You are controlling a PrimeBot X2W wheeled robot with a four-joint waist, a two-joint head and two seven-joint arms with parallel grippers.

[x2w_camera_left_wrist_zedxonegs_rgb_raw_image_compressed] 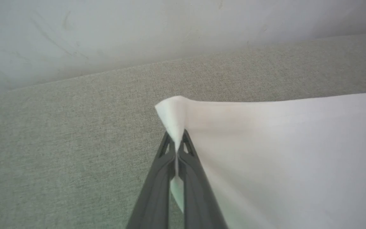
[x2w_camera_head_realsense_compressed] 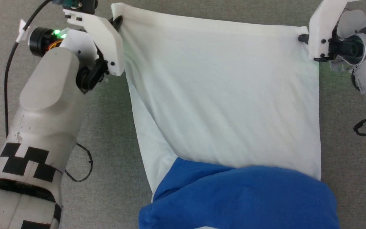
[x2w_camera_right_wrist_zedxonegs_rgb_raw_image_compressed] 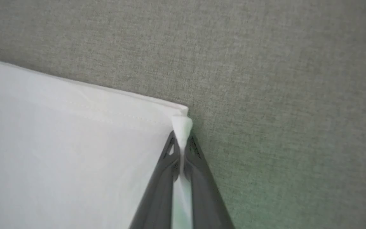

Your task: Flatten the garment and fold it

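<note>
We see a grey woven surface (x2w_camera_head_realsense_compressed: 113, 133) beneath the T-shirt (x2w_camera_head_realsense_compressed: 221, 95), whose white body stretches between our grippers, with the blue part bunched nearest us. Our left gripper (x2w_camera_left_wrist_zedxonegs_rgb_raw_image_compressed: 176, 143) is pinched tight on the far left hem corner. Our right gripper (x2w_camera_right_wrist_zedxonegs_rgb_raw_image_compressed: 181, 140) is clamped on the far right corner.

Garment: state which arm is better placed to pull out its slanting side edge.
Left, probably. The left gripper is shut on the garment at the hem corner above that slanting edge; the right gripper pinches the far corner, whose edge runs straight.
</note>
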